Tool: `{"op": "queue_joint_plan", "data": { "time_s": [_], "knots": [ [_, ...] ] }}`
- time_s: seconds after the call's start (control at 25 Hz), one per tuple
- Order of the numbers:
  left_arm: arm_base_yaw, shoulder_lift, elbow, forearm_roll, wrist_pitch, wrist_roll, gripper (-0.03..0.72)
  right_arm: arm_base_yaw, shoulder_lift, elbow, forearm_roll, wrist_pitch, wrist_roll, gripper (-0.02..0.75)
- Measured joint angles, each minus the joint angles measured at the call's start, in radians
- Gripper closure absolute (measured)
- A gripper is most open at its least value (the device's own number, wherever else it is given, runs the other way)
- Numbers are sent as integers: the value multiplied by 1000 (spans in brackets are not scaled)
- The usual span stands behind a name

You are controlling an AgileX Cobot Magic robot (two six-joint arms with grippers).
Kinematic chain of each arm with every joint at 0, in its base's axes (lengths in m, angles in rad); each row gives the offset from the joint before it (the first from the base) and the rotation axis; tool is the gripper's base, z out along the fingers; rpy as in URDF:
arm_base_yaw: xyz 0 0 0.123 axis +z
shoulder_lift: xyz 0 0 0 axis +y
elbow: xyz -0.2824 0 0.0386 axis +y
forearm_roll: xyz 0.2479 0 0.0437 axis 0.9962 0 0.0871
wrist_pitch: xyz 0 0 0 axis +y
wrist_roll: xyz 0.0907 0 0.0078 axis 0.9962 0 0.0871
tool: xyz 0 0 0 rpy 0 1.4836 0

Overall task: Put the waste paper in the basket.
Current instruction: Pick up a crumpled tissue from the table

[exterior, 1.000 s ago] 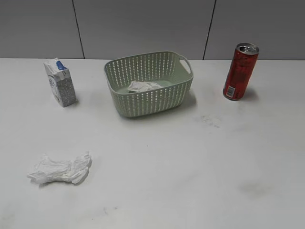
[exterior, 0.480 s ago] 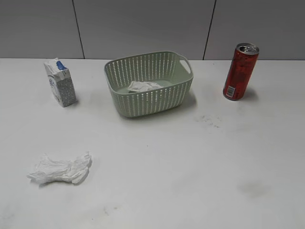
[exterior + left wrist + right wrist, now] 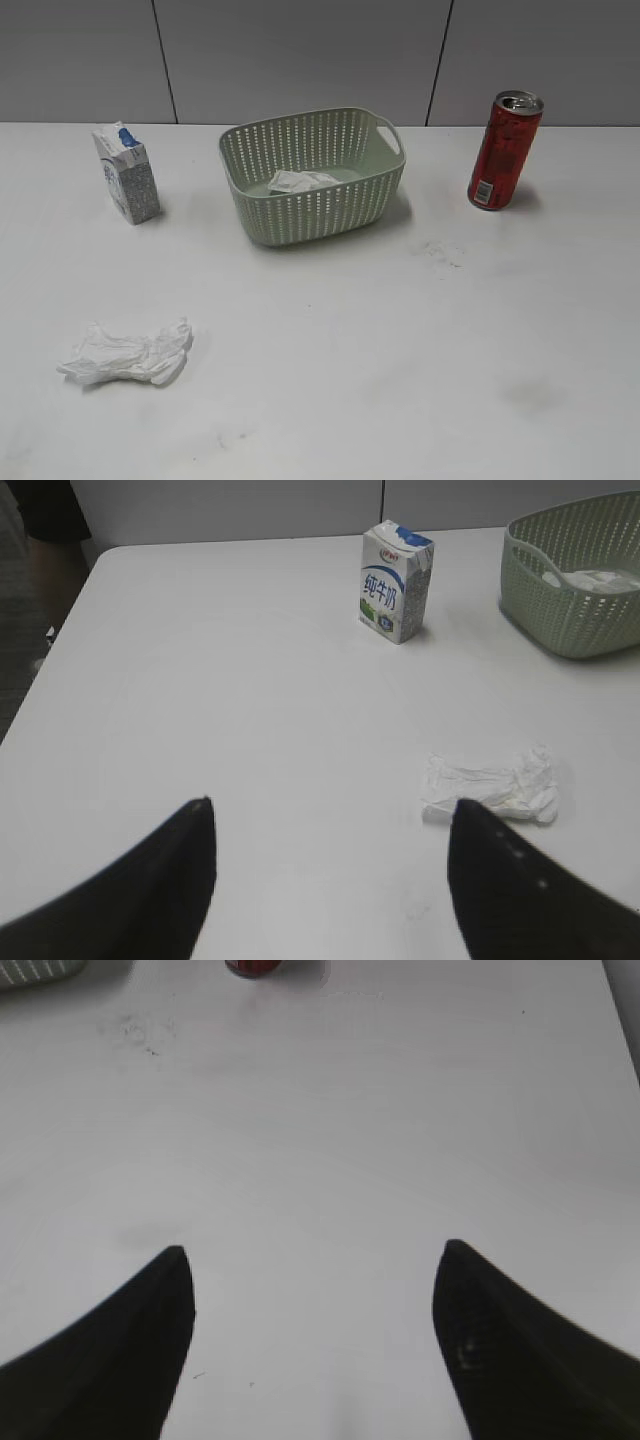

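One crumpled white waste paper wad [image 3: 127,354] lies on the white table at the front left; it also shows in the left wrist view [image 3: 492,788]. Another waste paper wad [image 3: 300,181] lies inside the sage-green basket [image 3: 330,208], which also shows in the left wrist view [image 3: 560,620] with white paper [image 3: 600,579] in it. A third wad is not in view. My left gripper [image 3: 328,805] is open and empty over the bare table, left of the loose wad. My right gripper [image 3: 312,1250] is open and empty over bare table. Neither gripper shows in the exterior view.
A small white-and-blue carton [image 3: 126,173] stands left of the basket, also in the left wrist view [image 3: 396,581]. A red drink can [image 3: 504,150] stands at the back right; its base shows in the right wrist view [image 3: 252,966]. The table's left edge [image 3: 60,620] is near.
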Motion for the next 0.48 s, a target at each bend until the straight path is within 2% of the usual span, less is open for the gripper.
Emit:
{"op": "queue_joint_plan", "data": {
  "time_s": [0.48],
  "knots": [
    [0, 0, 0, 0, 0, 0, 147, 0, -273, 28, -9, 99, -2, 176]
  ]
}}
